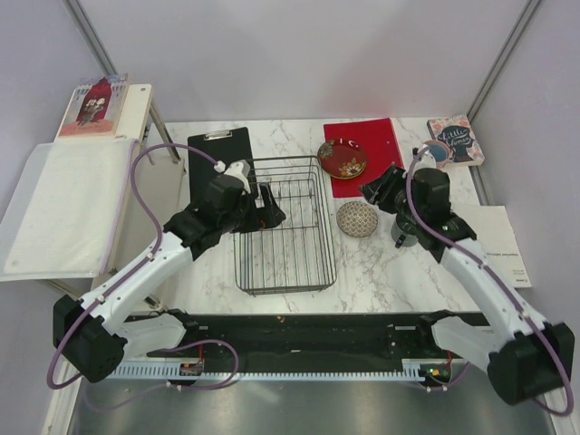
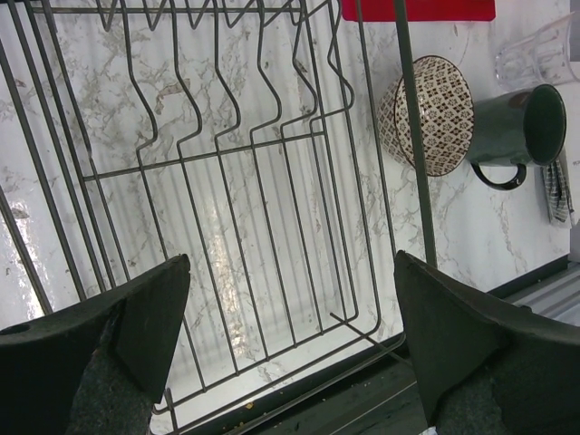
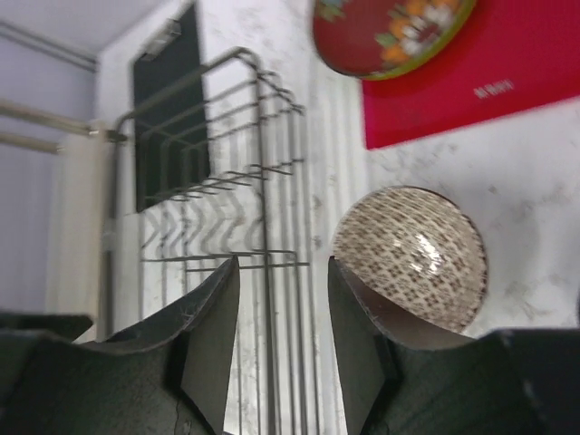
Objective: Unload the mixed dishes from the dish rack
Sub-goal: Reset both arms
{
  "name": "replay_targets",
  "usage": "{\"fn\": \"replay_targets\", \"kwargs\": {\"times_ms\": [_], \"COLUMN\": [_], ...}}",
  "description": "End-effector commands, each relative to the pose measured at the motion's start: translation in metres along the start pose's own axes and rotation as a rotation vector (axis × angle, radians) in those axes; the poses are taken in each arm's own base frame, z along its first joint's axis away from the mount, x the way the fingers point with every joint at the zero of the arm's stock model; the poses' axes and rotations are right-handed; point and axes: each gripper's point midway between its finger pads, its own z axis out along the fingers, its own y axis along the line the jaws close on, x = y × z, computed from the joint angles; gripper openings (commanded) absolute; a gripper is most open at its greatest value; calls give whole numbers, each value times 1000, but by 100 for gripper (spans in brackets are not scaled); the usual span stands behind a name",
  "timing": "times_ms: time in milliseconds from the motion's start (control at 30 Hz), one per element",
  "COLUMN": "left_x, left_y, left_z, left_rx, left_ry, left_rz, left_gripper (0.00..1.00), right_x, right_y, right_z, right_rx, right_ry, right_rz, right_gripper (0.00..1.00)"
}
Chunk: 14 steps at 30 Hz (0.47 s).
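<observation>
The black wire dish rack point(image 1: 285, 227) stands mid-table and holds no dish; it also shows in the left wrist view point(image 2: 227, 181) and the right wrist view point(image 3: 217, 181). My left gripper point(image 1: 267, 210) hangs open and empty over the rack's far left part point(image 2: 290, 335). My right gripper point(image 1: 376, 192) is open and empty point(image 3: 283, 308), just right of the rack, beside the upright beige patterned bowl point(image 1: 357, 218) point(image 3: 412, 254) point(image 2: 435, 113). The dark red patterned plate point(image 1: 343, 159) with a green rim lies behind it point(image 3: 390, 32). The grey mug point(image 2: 517, 136) and the clear glass point(image 2: 544, 50) stand right of the bowl. The pink cup point(image 1: 436, 152) is at the far right.
A black clipboard point(image 1: 217, 159) lies behind the rack's left side. A red mat point(image 1: 376, 136) lies under the plate. A book point(image 1: 456, 140) and a white sheet point(image 1: 503, 240) are at the right edge. A side shelf with a book point(image 1: 93, 107) stands far left.
</observation>
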Motion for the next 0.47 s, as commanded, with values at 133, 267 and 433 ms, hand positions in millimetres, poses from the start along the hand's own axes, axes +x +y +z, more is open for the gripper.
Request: {"fn": "replay_targets", "kwargs": {"times_ms": [133,267,433], "left_x": [1,3,9], "left_y": [-5,-7,-20], "left_z": [4,6,5], "left_rx": [15,-6,-2], "left_ry": [-11,-30,-31], "left_rz": [26,23,80], "left_gripper": [99,99,99], "right_x": [-17,-12,-5], "right_y": [108,100,94], "right_z": [-96,-100,-96], "right_rx": [-361,-310,-286], "right_ry": [-263,-264,-256], "right_rz": [-306,-348,-364], "right_gripper": [55,56,57]}}
